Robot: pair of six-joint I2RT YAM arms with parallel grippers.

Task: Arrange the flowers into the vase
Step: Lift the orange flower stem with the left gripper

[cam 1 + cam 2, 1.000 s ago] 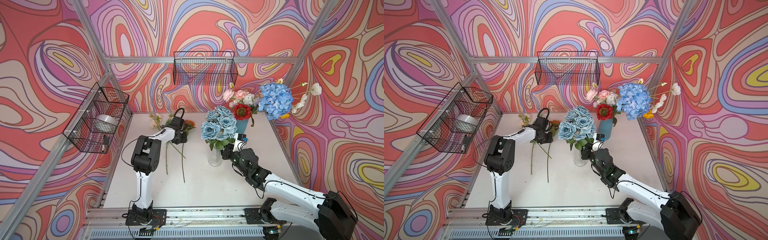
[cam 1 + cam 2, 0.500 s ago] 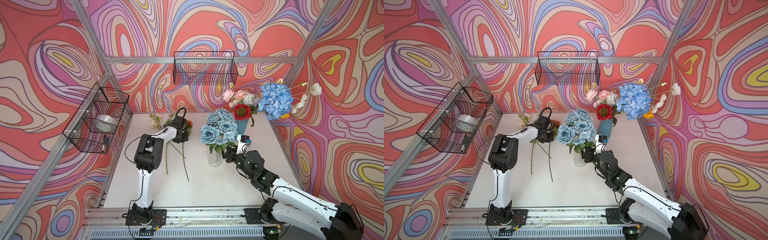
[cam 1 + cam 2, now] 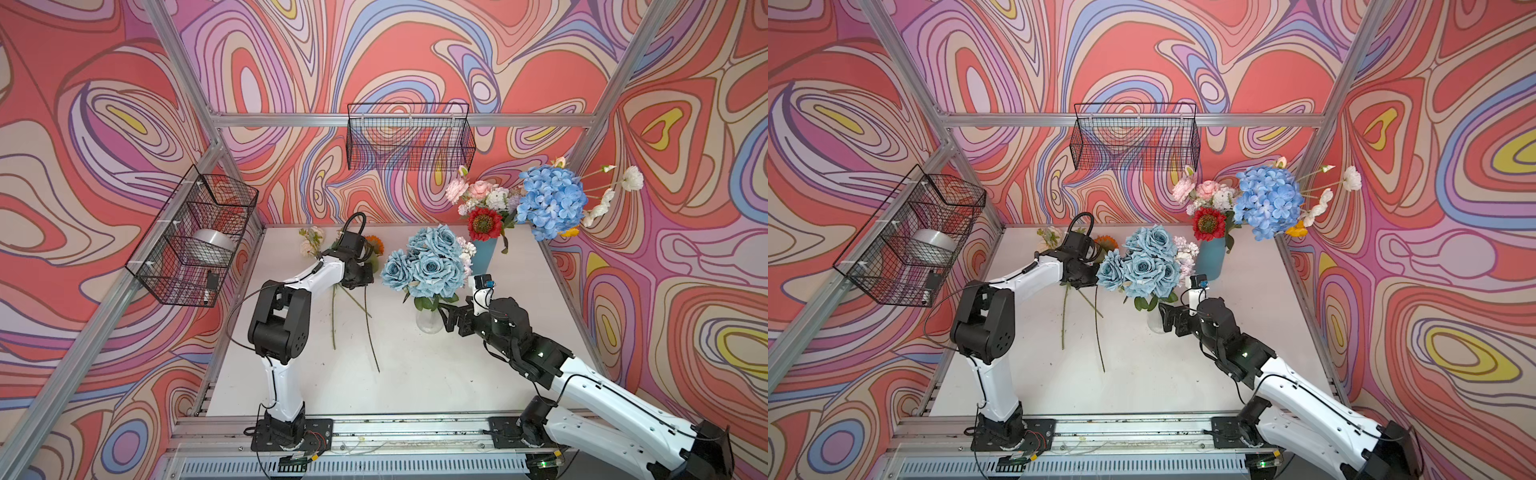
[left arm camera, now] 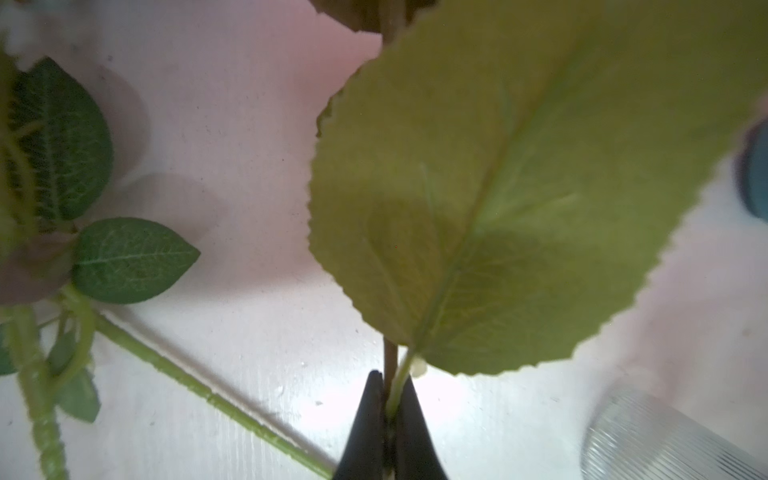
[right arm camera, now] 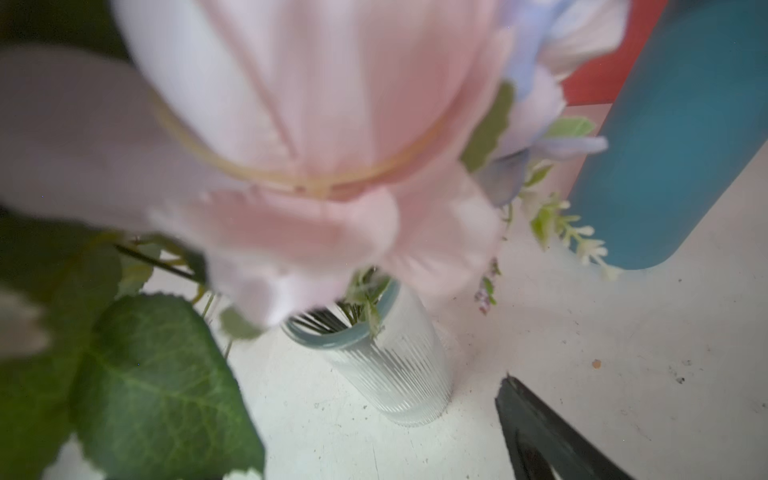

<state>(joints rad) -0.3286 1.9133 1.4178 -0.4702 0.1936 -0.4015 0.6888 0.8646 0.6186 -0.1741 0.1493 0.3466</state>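
My left gripper [image 4: 390,395] is shut on a thin stem just below a big green leaf [image 4: 519,187]. In both top views it sits low over the table at the back [image 3: 360,277] [image 3: 1084,276], next to an orange sunflower [image 3: 374,242]. Dusty-blue roses [image 3: 428,262] [image 3: 1144,262] stand in a clear ribbed vase [image 3: 429,322] [image 5: 395,374]. My right gripper [image 3: 451,320] [image 3: 1169,320] is open right beside that vase, holding nothing. In the right wrist view only one of its fingers [image 5: 536,428] shows, and a blurred pale pink bloom [image 5: 311,124] fills the picture above the vase.
A blue vase [image 3: 483,257] at the back right holds a blue hydrangea [image 3: 550,203], a red sunflower [image 3: 484,223] and pink blooms. A cream flower [image 3: 309,243] and loose stems [image 3: 371,332] lie on the table [image 3: 415,374]. Wire baskets [image 3: 409,137] hang on the walls.
My left gripper has shut on the stem. My right gripper has opened wide and drawn back a little from the vase, leaving the roses standing in it.
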